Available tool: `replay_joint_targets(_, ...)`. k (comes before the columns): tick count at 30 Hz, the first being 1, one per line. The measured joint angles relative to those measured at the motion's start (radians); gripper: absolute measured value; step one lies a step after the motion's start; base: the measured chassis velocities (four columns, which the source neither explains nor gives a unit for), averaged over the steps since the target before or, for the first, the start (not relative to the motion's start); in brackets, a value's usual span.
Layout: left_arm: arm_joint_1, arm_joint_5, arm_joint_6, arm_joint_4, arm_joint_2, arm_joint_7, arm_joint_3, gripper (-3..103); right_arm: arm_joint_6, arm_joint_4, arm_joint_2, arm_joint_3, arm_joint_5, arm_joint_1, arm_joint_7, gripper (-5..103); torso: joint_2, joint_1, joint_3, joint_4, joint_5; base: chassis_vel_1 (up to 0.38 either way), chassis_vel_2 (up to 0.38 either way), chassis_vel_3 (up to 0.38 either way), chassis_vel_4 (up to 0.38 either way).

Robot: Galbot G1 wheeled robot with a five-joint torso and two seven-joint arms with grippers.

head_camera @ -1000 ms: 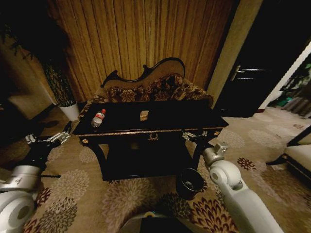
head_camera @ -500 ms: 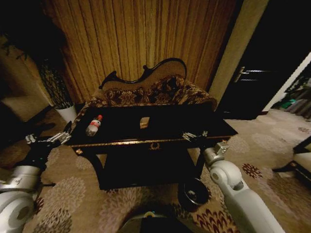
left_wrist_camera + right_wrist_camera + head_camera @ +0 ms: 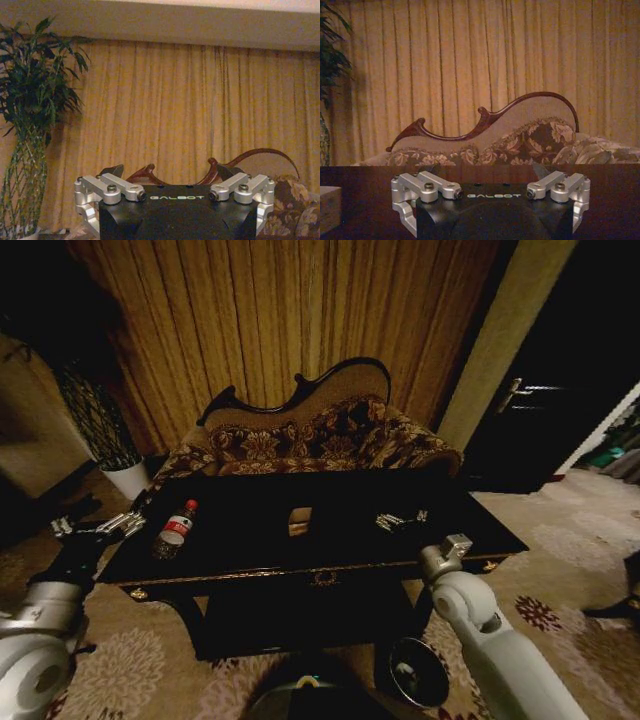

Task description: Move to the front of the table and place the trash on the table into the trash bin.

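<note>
two hands (image 3: 100, 528) (image 3: 400, 521) open, above table (image 3: 330, 573) height.

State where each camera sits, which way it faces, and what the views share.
Head view: high, looking forward and down at the table, bottle and trash bin; both arms show.
Left wrist view: behind the open left gripper, facing curtain and plant.
Right wrist view: behind the open right gripper, level across the tabletop.
Shared: the sofa.

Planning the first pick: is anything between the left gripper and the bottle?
Nothing visible. The bottle lies near the table's left end, with bare tabletop between it and the left gripper, which hangs open just off that end. The tan block sits farther toward the middle.
</note>
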Motion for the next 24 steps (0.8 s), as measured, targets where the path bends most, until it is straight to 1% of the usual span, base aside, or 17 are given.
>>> replay_joint_targets(4,0.003,-0.002,0.0,-0.001,0.0,0.0,-0.004,100,-0.019,0.016,-0.024,-0.017,0.017,0.0,-0.007,100,0.0,-0.001,0.0,-0.0001,0.0002,0.0,0.0,0.0,0.0)
replay_joint_targets(5,0.004,-0.002,0.0,-0.001,0.0,0.0,-0.006,100,-0.028,0.021,-0.033,-0.023,0.034,0.0,-0.01,100,0.0,-0.001,0.0,0.0,0.0003,0.0,0.0,0.0,0.0)
replay_joint_targets(7,0.009,-0.01,-0.001,-0.002,0.001,0.0,-0.019,100,-0.076,0.05,-0.083,-0.033,0.118,0.007,-0.008,100,0.0,0.0,0.0,-0.0001,0.0003,0.0,0.0,0.0,0.0)
replay_joint_targets(8,0.009,-0.01,-0.001,-0.002,0.001,0.0,-0.019,100,-0.076,0.05,-0.083,-0.033,0.118,0.007,-0.008,100,0.0,0.0,0.0,-0.0001,0.0003,0.0,0.0,0.0,0.0)
replay_joint_targets(9,0.011,-0.014,-0.001,-0.003,0.002,0.0,-0.023,100,-0.091,0.058,-0.099,-0.035,0.146,0.011,-0.003,100,0.0,0.0,0.0,0.0,0.0002,0.0,0.0,0.0,0.0)
replay_joint_targets(10,0.015,-0.017,-0.002,-0.005,0.002,-0.001,-0.029,100,-0.11,0.075,-0.145,-0.039,0.215,0.02,0.002,100,0.0,0.001,0.0,0.0,-0.0002,0.0,0.0,0.0,0.0)
replay_joint_targets(11,0.016,-0.017,-0.003,-0.006,0.001,-0.001,-0.032,100,-0.111,0.079,-0.16,-0.042,0.238,0.022,0.001,100,0.0,0.001,0.0,0.0001,-0.0001,0.0,0.0,0.0,0.0)
replay_joint_targets(12,0.016,-0.017,-0.003,-0.006,0.001,-0.001,-0.032,100,-0.111,0.079,-0.16,-0.042,0.238,0.022,0.001,100,0.0,0.001,0.0,0.0001,-0.0001,0.0,0.0,0.0,0.0)
replay_joint_targets(15,0.019,-0.018,-0.003,-0.015,-0.01,-0.001,-0.035,100,-0.1,0.105,-0.247,-0.061,0.339,0.03,-0.027,100,0.0,0.001,0.0,0.0001,0.0001,0.0,0.0,0.0,0.0)
replay_joint_targets(16,0.02,-0.018,-0.003,-0.016,-0.012,-0.001,-0.035,100,-0.1,0.116,-0.267,-0.062,0.354,0.033,-0.039,100,0.0,0.001,0.0,0.0,0.0001,0.0,0.0,0.0,0.0)
replay_joint_targets(17,0.02,-0.018,-0.003,-0.016,-0.012,-0.001,-0.035,100,-0.1,0.116,-0.267,-0.062,0.354,0.033,-0.039,100,0.0,0.001,0.0,0.0,0.0001,0.0,0.0,0.0,0.0)
replay_joint_targets(20,0.021,-0.016,-0.002,-0.025,-0.016,-0.001,-0.032,100,-0.12,0.157,-0.331,-0.069,0.403,0.047,-0.058,100,0.0,0.0,0.0,-0.0001,0.0002,0.0,0.0,0.0,0.0)
replay_joint_targets(21,0.021,-0.016,-0.002,-0.025,-0.016,-0.001,-0.032,100,-0.12,0.157,-0.331,-0.069,0.403,0.047,-0.058,100,0.0,0.0,0.0,-0.0001,0.0002,0.0,0.0,0.0,0.0)
replay_joint_targets(24,0.021,-0.011,0.0,-0.03,-0.021,-0.001,-0.027,100,-0.138,0.187,-0.392,-0.108,0.431,0.076,-0.014,100,0.0,0.001,0.0,0.0001,-0.0001,0.0,0.0,0.0,0.0)
